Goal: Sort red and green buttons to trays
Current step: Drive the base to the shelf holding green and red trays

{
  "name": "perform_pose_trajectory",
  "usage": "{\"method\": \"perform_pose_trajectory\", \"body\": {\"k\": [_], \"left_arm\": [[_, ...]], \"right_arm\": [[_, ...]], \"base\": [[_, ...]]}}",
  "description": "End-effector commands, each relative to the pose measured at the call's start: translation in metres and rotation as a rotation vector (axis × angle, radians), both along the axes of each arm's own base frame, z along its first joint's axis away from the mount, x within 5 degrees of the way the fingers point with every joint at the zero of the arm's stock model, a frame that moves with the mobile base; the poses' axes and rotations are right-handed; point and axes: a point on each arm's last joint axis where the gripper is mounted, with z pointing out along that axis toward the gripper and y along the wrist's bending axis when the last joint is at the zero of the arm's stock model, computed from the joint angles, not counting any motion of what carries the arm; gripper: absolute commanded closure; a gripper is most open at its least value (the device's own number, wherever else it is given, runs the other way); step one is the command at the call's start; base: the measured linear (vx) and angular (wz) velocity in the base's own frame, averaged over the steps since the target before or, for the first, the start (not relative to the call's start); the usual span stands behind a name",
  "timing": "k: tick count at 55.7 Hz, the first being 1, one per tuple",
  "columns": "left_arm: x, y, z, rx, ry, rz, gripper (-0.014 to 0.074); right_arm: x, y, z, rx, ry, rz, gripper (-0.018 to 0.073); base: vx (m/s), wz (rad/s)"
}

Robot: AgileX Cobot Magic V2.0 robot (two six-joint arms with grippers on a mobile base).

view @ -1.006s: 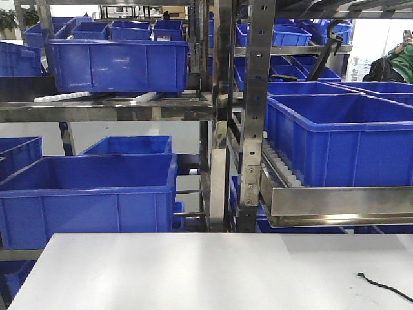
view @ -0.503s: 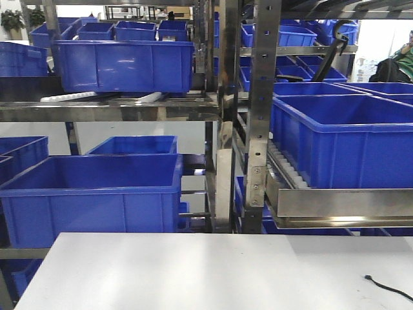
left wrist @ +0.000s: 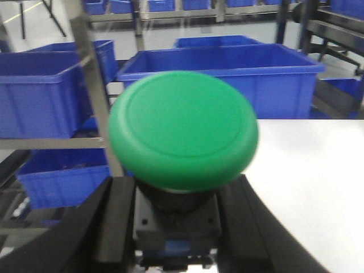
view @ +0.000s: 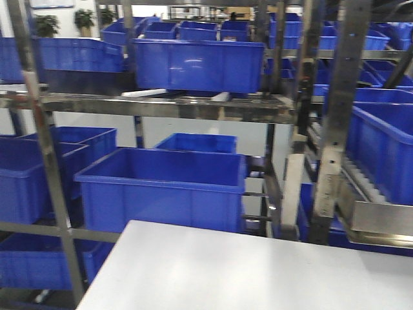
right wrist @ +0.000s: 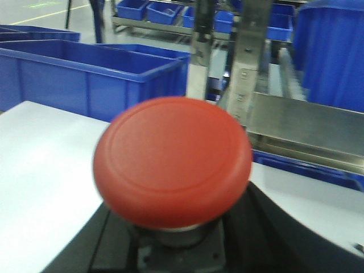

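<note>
In the left wrist view my left gripper (left wrist: 177, 219) is shut on a green button (left wrist: 183, 129), a wide green mushroom cap on a black body clamped between the two black fingers (left wrist: 116, 222). In the right wrist view my right gripper (right wrist: 176, 244) is shut on a red button (right wrist: 173, 160), its red cap hiding most of the black body and the fingertips. Both buttons are held above the white table (view: 245, 271). Neither gripper shows in the front view. No sorting trays are in view.
Metal racks (view: 168, 104) with several blue bins (view: 164, 187) stand beyond the table's far edge. A steel post (view: 45, 168) stands at the left. A roller shelf with a blue bin (view: 387, 155) is at the right.
The front view has swung: the racks and bins have shifted to the right in the picture, and so has the table's far left corner. The black cable at the right is out of view.
</note>
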Motion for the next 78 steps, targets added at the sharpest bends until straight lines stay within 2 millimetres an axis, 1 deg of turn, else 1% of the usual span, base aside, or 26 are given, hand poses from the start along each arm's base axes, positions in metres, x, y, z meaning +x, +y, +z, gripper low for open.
{"method": "perform_pose_trajectory", "body": {"k": [1, 30, 78], "left_arm": [[0.0011, -0.0030, 0.0162, -0.020, -0.097, -0.030, 0.0595], [0.0011, -0.0030, 0.0162, -0.020, -0.097, -0.030, 0.0595], [0.0011, -0.0030, 0.0161, -0.020, -0.096, -0.030, 0.0595]], "right_arm": [[0.0019, 0.0016, 0.0181, 0.004, -0.116, 0.017, 0.0568], [0.0019, 0.0016, 0.0181, 0.004, -0.116, 0.017, 0.0568], [0.0019, 0.0016, 0.0181, 0.004, -0.116, 0.017, 0.0568]], "base": [[-0.02, 0.42], [-0.04, 0.49], [-0.01, 0.70]]}}
